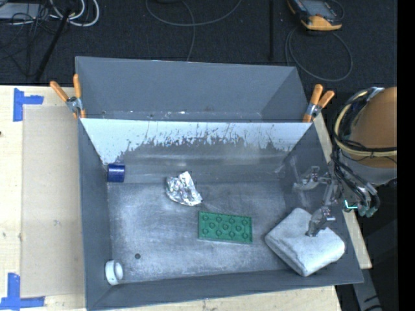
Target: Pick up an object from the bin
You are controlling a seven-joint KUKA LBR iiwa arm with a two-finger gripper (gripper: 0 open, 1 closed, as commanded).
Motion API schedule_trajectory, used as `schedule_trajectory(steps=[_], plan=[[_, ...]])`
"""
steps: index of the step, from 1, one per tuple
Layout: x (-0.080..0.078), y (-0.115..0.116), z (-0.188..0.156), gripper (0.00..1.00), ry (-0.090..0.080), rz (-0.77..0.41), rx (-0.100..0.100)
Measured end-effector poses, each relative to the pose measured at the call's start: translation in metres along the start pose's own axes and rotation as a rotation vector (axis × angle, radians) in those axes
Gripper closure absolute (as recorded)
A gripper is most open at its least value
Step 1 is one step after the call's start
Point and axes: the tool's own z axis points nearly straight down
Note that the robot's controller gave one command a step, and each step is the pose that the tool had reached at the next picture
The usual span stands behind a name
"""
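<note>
My gripper [312,205] is at the bin's right wall, above the near right corner. Its two metal fingers stand apart, open, with nothing between them. The nearer fingertip [317,225] is at the top of a white folded pad [303,245] that lies in that corner. The other finger [303,183] is farther back, over bare floor. A flat green studded building plate [225,227] lies left of the pad, mid-floor.
A crumpled ball of silver foil [183,190] lies behind the green plate. A small blue cylinder [115,172] sits at the far left wall. A small white cap [113,272] rests in the near left corner. The arm comes in over the right rim.
</note>
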Motion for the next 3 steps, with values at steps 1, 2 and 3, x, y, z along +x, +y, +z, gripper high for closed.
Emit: schedule_trajectory(steps=[1, 2, 3], plan=[[0.018, 0.130, 0.101, 0.00, -0.011, -0.254, 0.002], [0.017, 0.128, 0.099, 1.00, -0.013, -0.254, 0.004], [0.009, 0.110, -0.037, 1.00, -0.016, -0.245, 0.006]])
